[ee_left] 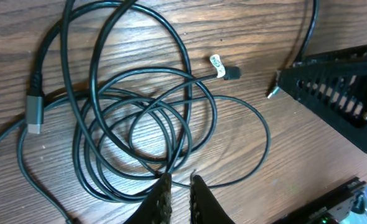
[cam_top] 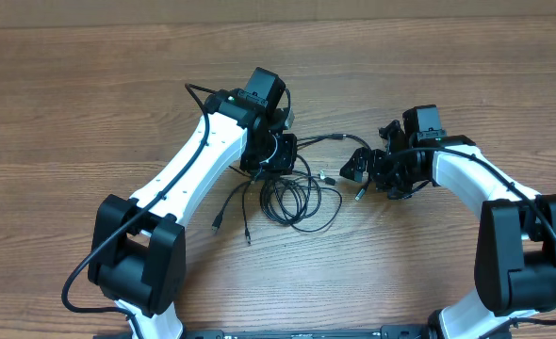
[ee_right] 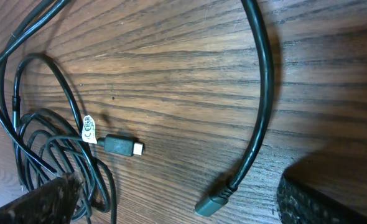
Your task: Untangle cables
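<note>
From overhead, the cables (cam_top: 292, 196) lie as one loose knot of thin black loops on the wooden worktop (cam_top: 89, 85), between the two arms, with a couple of free ends trailing towards the near edge. The left hand (cam_top: 273, 155) sits over the knot's far-left side. The right hand (cam_top: 365, 169) hangs just beside its right edge. Only bare wood shows around them.

In the left wrist view, the left fingers (ee_left: 162, 193) are drawn almost together, their tips at the coil's near edge. Whether a strand is pinched between them cannot be told. Several loops overlap here; a grey metal plug (ee_left: 34, 111) lies at the left and a tagged plug (ee_left: 226, 71) points right.

In the right wrist view, the jaws stand wide apart and hold nothing. An angled plug end (ee_right: 211, 202) lies on the wood between them, and the tagged plug sits nearer the coil.

These cords look light, limp and smooth, so they will likely drag neighbouring loops along and may slip from a loose pinch. The firmer plug ends, or the cord just behind them, seem the best places to take hold. The grained wood should let strands slide freely.
</note>
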{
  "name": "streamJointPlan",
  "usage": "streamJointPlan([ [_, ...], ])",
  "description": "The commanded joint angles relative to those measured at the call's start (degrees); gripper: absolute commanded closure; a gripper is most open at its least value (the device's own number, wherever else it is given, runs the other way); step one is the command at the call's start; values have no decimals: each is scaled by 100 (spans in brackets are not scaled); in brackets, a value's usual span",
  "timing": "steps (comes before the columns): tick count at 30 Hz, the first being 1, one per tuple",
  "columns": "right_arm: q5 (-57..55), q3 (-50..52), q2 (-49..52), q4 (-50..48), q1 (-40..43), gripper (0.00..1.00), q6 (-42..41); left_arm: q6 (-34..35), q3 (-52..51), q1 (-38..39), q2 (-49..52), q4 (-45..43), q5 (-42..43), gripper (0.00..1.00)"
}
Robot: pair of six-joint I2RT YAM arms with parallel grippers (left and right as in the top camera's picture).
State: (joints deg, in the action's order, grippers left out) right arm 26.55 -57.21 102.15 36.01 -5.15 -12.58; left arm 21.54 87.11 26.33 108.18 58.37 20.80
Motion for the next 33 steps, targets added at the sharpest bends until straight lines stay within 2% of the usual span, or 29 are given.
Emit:
streamJointPlan([
  [1, -450, 17, 76, 2, 20, 0, 48, 81, -72, 72, 17, 13, -306, 87],
  [16, -450, 20, 76, 2, 20, 0, 48, 166, -72, 72, 20, -11, -402, 88],
  [26, -452, 17, 76, 2, 20, 0, 48, 184, -96, 72, 31, 31, -1099, 86],
  [33, -494, 17, 76, 2, 20, 0, 52, 179, -306, 70, 31, -452, -1285, 87],
])
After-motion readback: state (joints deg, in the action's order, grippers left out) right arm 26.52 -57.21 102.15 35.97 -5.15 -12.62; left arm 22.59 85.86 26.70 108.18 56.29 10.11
